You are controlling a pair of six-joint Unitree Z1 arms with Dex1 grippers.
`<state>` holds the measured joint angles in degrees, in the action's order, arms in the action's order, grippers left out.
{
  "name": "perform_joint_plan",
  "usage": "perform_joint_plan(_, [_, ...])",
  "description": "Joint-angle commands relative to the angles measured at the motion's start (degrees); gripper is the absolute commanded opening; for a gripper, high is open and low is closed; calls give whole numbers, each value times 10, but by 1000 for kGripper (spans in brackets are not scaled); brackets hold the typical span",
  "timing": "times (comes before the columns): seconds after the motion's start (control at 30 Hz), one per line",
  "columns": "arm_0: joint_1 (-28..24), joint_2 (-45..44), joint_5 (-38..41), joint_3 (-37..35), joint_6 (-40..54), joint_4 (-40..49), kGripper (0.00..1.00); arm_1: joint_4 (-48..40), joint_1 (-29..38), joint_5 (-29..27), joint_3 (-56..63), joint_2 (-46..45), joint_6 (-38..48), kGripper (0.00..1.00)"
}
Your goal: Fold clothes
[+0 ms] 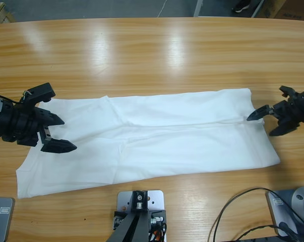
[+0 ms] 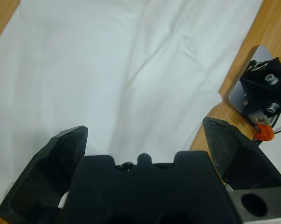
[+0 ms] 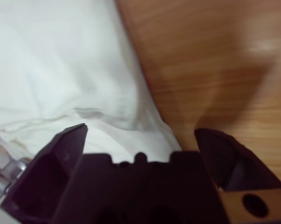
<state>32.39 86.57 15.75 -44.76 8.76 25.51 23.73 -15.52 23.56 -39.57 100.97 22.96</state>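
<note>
White T-shirt (image 1: 157,138) lying flat along the near half of the wooden table (image 1: 141,55), folded lengthwise into a long band that is running from the near left corner up toward the right. A horizontal crease is crossing the middle of the cloth, and a short vertical fold is showing left of centre. No logo is showing on the upper surface.

Left gripper (image 1: 56,133) is reaching in from the left edge, its black fingers (image 1: 58,146) standing wide apart and hanging over the left end of the shirt, holding nothing. In the left wrist view the gripper (image 2: 145,133) is looking down on plain white cloth (image 2: 107,70) with soft wrinkles, bare table showing at the right edge.

Right gripper (image 1: 265,121) is coming in from the right edge, its fingers (image 1: 258,114) also spread apart, one tip over the right end of the shirt and the other just beside it, at the level of the crease. In the right wrist view the gripper (image 3: 140,133) is straddling the shirt's edge (image 3: 84,84), with cloth to one side and bare wood (image 3: 215,60) to the other; nothing is clamped between the fingers.

The far half of the table is showing bright reflections.
</note>
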Motion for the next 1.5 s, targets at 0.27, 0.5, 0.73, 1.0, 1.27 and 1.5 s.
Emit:
perform_joint_plan(0.27, [-4, 7, -5, 13, -1, -5, 964, -111, 44, 50, 77, 26, 35, 827])
perform_joint_plan(0.5, [-4, -1, -5, 23, -2, -5, 964, -116, 39, 62, 77, 28, 34, 677])
perform_joint_plan(0.73, [-4, -3, -5, 24, -2, -5, 964, -141, 15, 73, 81, 41, 39, 623])
perform_joint_plan(1.0, [-4, 1, -5, 23, -2, -5, 964, -167, -1, 74, 85, 59, 39, 619])
perform_joint_plan(1.27, [-4, 0, -5, 23, -3, -5, 964, -145, -1, 95, 79, 70, 39, 609])
perform_joint_plan(1.5, [-4, 1, -5, 23, -3, -5, 964, -136, -1, 114, 79, 85, 38, 605])
